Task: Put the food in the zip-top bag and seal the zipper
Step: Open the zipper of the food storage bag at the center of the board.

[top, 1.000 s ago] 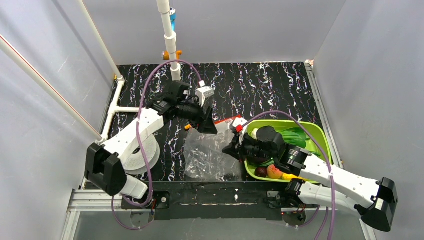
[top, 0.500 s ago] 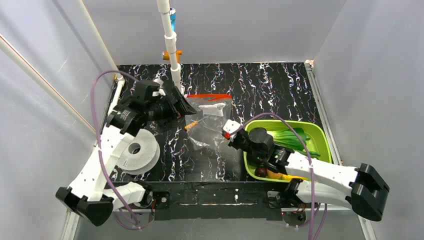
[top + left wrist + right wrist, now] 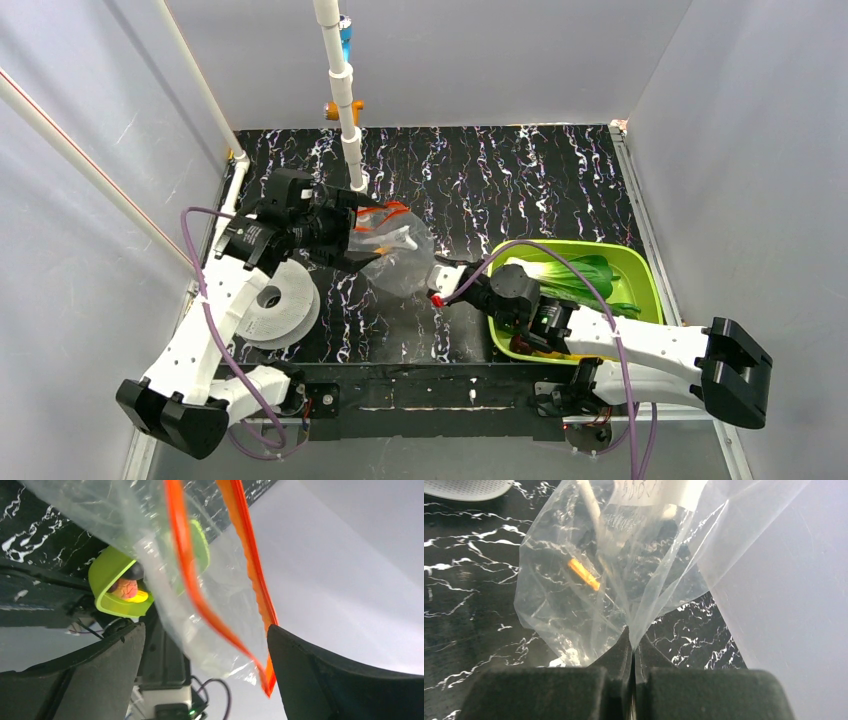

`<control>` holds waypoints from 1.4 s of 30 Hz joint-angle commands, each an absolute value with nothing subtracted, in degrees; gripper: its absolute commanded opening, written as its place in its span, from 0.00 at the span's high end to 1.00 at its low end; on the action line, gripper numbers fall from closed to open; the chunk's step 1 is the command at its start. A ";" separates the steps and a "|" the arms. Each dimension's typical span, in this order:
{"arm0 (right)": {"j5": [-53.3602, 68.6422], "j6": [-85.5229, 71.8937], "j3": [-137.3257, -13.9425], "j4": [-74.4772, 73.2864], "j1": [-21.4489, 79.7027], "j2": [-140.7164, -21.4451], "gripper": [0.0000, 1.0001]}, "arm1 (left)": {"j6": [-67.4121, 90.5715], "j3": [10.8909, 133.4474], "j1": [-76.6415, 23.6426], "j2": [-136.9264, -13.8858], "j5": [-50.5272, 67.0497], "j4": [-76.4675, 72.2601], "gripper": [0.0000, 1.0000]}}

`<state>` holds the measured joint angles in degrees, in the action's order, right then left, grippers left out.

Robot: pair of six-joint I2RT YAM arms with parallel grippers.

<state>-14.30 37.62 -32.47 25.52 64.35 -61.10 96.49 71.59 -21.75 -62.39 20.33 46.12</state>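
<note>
The clear zip-top bag (image 3: pixel 398 255) is lifted off the table and bunched between my two grippers. Its red-orange zipper (image 3: pixel 385 212) gapes open towards my left gripper (image 3: pixel 348 240). In the left wrist view both zipper strips (image 3: pixel 187 565) run between my left gripper's (image 3: pixel 205 630) wide-open jaws, and the strip's end touches the right finger. My right gripper (image 3: pixel 438 287) is shut on the bag's lower edge, and the right wrist view (image 3: pixel 632 632) shows plastic (image 3: pixel 574 595) pinched in the jaws. Bok choy (image 3: pixel 575 272) and other food lie in the green bin (image 3: pixel 645 275). A peach (image 3: pixel 127 587) shows there.
A white ribbed spool (image 3: pixel 275 305) lies at the left under my left arm. A white pipe post (image 3: pixel 345 100) stands at the back, just behind the bag. The green bin sits at the right, under my right arm. Grey walls close in the table.
The bag is still held up off the table by my right gripper. My left gripper swung to the bag's left, at its mouth. My right gripper moved back a little and stayed closed on the bag.
</note>
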 commanded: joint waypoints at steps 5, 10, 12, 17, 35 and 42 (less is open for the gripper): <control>-17.11 39.03 -34.99 28.97 67.03 -60.65 0.99 | 109.00 66.80 -21.03 -56.53 12.27 49.26 0.18; -17.63 38.69 -35.09 29.07 67.53 -60.98 0.99 | 110.35 64.57 -20.92 -52.55 6.70 50.35 0.28; -18.01 38.85 -35.12 29.09 68.16 -61.03 0.99 | 111.06 63.40 -20.86 -51.82 5.95 49.71 0.33; -18.68 39.17 -35.36 29.22 69.06 -61.12 0.99 | 111.16 62.70 -20.68 -52.35 6.62 48.66 0.47; -17.50 34.91 -32.93 27.53 69.17 -58.75 0.99 | 37.92 59.56 -20.22 -38.52 13.45 24.46 0.20; -16.63 32.70 -32.87 26.66 69.17 -57.56 0.99 | -3.40 62.68 -20.22 -43.03 34.38 35.81 0.40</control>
